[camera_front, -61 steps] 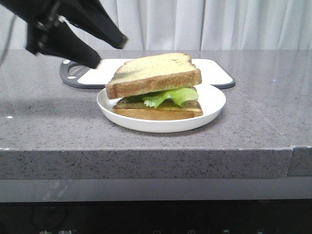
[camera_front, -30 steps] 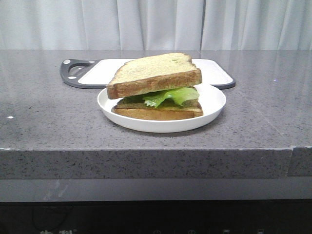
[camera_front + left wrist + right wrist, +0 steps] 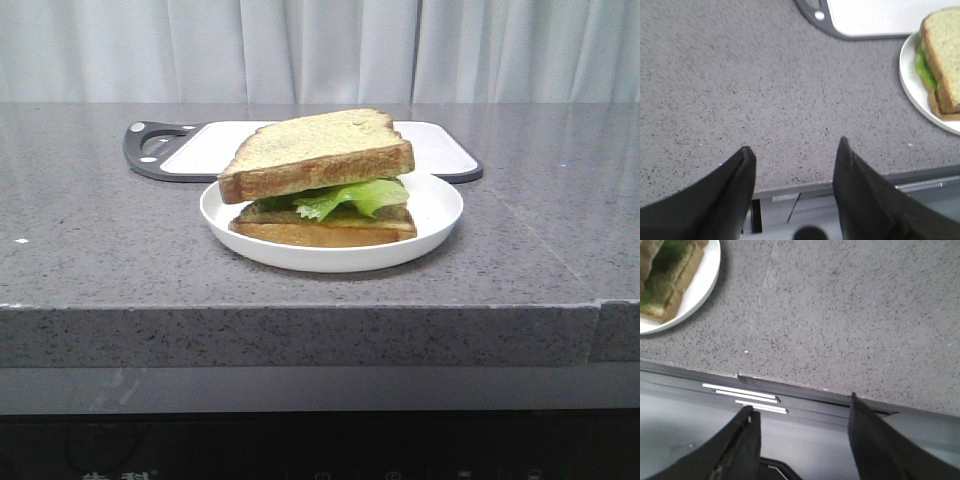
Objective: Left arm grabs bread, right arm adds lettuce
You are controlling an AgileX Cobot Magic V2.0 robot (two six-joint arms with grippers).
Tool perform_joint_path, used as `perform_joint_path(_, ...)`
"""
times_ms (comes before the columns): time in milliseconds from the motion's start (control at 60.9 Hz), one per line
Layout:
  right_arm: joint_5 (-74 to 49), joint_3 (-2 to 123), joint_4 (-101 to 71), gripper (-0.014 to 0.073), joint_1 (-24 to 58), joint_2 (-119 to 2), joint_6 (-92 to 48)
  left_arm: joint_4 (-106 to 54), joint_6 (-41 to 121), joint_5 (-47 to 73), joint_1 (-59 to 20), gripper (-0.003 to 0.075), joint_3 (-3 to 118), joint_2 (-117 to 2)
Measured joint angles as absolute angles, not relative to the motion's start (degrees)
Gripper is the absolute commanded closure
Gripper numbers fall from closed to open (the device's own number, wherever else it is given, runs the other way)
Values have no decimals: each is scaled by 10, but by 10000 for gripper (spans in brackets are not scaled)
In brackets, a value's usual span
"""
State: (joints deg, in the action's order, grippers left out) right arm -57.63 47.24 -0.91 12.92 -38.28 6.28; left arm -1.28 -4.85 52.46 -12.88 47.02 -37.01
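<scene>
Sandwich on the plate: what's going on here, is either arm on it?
Neither arm is handling anything. The sandwich is assembled on the white plate: the bread sits on top of the lettuce, with a thinner slice underneath. The left gripper and the right gripper are both open and empty at the counter's front edge.

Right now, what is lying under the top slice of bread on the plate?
Under the bread a lettuce leaf sticks out, resting on a thinner bottom slice on the white plate. Anything deeper between the slices is covered.
</scene>
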Motion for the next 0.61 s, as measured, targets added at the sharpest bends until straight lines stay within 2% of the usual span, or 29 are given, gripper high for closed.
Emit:
perform_joint_path(82, -575, 472, -8, 182, 129, -361, 64, -12, -52, 498, -129, 372, 446, -336)
perform_joint_path(164, -564, 471, -8, 240, 129, -341, 64, -11, -54, 466, -129, 414, 426, -312)
perform_joint_path(361, -549, 465, -7, 564, 129, -321, 66, -11, -54, 429, -129, 656, 407, -298)
perform_joint_path(443, -547, 461, -7, 671, 129, -320, 66, -11, -54, 416, -129, 741, 407, -298)
perform_joint_path(492, -547, 460, -7, 717, 129, -320, 66, -11, -54, 407, -129, 741, 407, -298)
perform_joint_path(607, -546, 459, -7, 711, 129, -320, 66, -11, -54, 398, -129, 741, 407, -298)
